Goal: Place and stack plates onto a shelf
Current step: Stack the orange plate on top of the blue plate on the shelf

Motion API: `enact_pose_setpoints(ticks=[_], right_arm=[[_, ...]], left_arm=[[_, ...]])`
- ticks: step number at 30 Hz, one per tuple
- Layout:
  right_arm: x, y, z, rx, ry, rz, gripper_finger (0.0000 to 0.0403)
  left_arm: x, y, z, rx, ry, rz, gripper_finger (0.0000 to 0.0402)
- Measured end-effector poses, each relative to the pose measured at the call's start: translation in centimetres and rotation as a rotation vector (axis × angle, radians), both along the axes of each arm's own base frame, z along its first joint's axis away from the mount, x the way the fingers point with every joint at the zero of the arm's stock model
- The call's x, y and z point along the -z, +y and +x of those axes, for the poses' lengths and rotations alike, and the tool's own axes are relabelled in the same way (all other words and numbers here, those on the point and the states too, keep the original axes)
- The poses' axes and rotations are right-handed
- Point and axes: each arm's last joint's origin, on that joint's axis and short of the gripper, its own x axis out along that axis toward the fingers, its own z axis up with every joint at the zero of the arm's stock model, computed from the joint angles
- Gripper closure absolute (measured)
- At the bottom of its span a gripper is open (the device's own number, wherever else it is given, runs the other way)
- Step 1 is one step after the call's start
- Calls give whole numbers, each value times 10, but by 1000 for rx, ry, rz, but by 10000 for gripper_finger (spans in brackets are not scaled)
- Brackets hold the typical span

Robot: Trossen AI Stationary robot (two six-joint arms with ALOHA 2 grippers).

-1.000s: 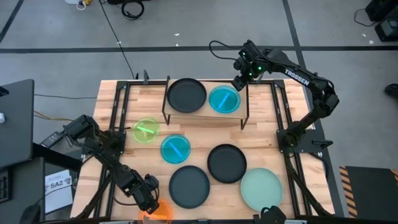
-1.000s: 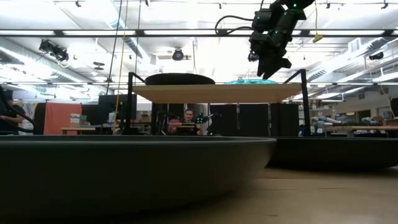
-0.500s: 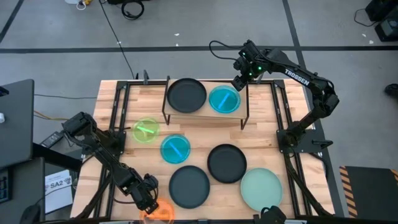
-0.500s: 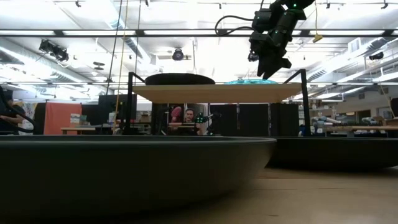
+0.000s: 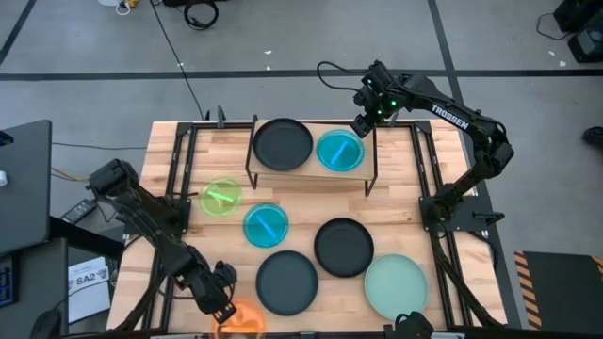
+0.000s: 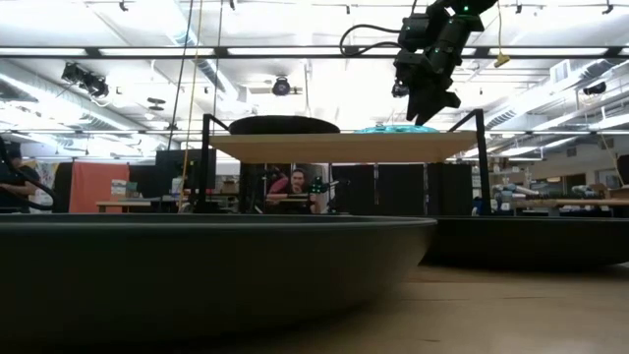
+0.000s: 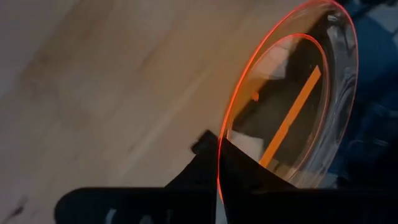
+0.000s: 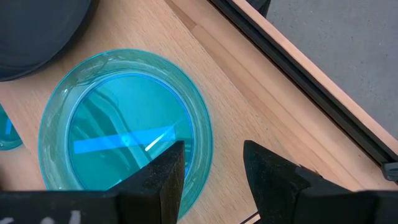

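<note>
My left gripper (image 5: 222,305) is at the table's near left edge, shut on the translucent orange plate (image 5: 243,321) (image 7: 292,106). My right gripper (image 5: 362,123) (image 8: 212,163) hovers open over the far right end of the shelf (image 5: 303,176) (image 6: 344,147). Its fingers stand just above the rim of a small blue plate (image 5: 339,151) (image 8: 124,143) without touching it. That blue plate lies flat on the shelf top beside a black plate (image 5: 283,144) (image 6: 283,124). My left gripper pinches the orange plate's rim (image 7: 221,163) between its two fingers, one finger on each face. The plate stands tilted against the tabletop in the left wrist view. Whether its far edge rests on the table I cannot tell.
On the tabletop lie a lime green plate (image 5: 221,198), a second blue plate (image 5: 266,226), two black plates (image 5: 286,281) (image 5: 344,247) and a pale mint plate (image 5: 396,286). A black plate fills the low view's foreground (image 6: 197,265). People sit in the room behind.
My left arm's elbow has swung toward the table's far left, and its gripper has shifted slightly toward the left edge with the orange plate still in its hold. My right gripper has kept still over the shelf.
</note>
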Motion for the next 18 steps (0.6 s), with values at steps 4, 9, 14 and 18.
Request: enact_pose_setpoints(ticks=[4,9,14,18], right_arm=[[0,0,0,0,0,0,233],[0,0,0,0,0,0,233],[0,0,0,0,-1,1,233],[0,0,0,-1,-1,1,233]], left_arm=[[-12,3,-2,-1,-29,-34,393],[-28,8,-6,-6,-76,-80,393],[-46,18,-6,-24,-142,-121,393],[-58,29,-3,-40,-222,-129,393]])
